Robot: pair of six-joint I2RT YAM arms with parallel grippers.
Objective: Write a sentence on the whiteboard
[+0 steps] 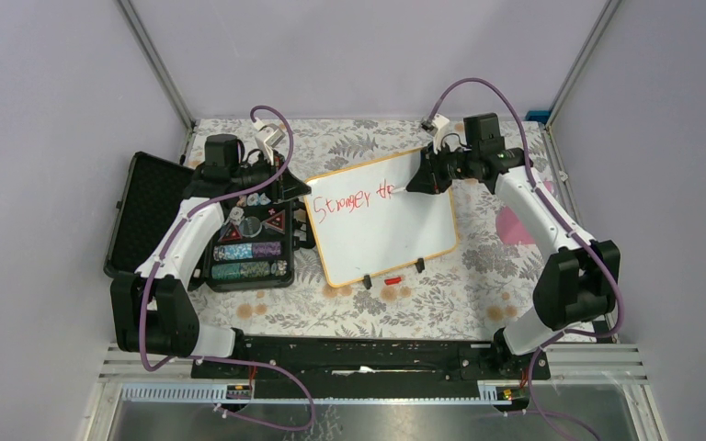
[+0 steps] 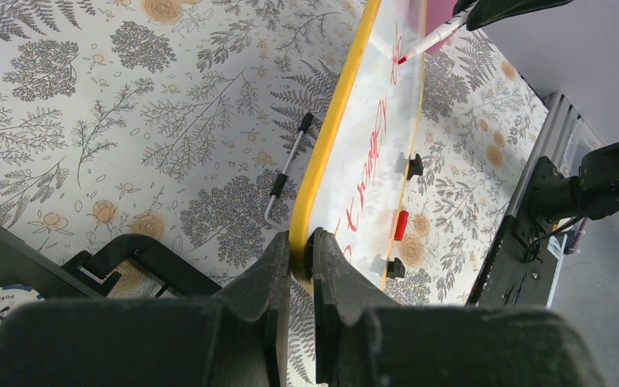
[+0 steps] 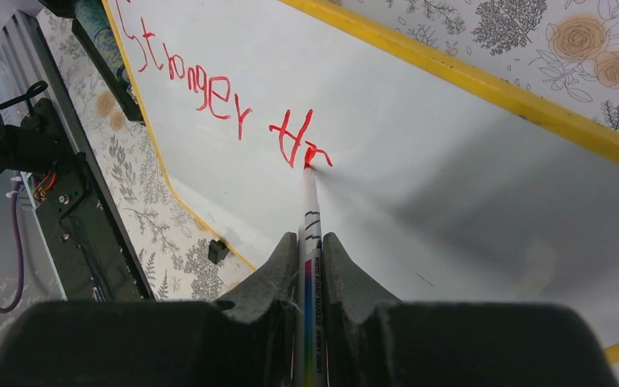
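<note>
Two pincers engaged | left pincer (image 2: pixel 301 266) clamped on the whiteboard (image 1: pixel 395 234) frame at its left edge | right pincer (image 3: pixel 310 258) gripping marker (image 3: pixel 309 201), tip touching the board at the end of red writing (image 3: pixel 209 89) "Stronger th" | whiteboard is tilted up off tabletop (image 1: pixel 478 276) between both pincers, black case (image 1: pixel 147 216) just left of it

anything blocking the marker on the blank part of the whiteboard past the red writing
Nothing visible. The marker touches the whiteboard right after the red writing, and the surface beyond is bare. The left gripper clamps its frame at the other end.
</note>
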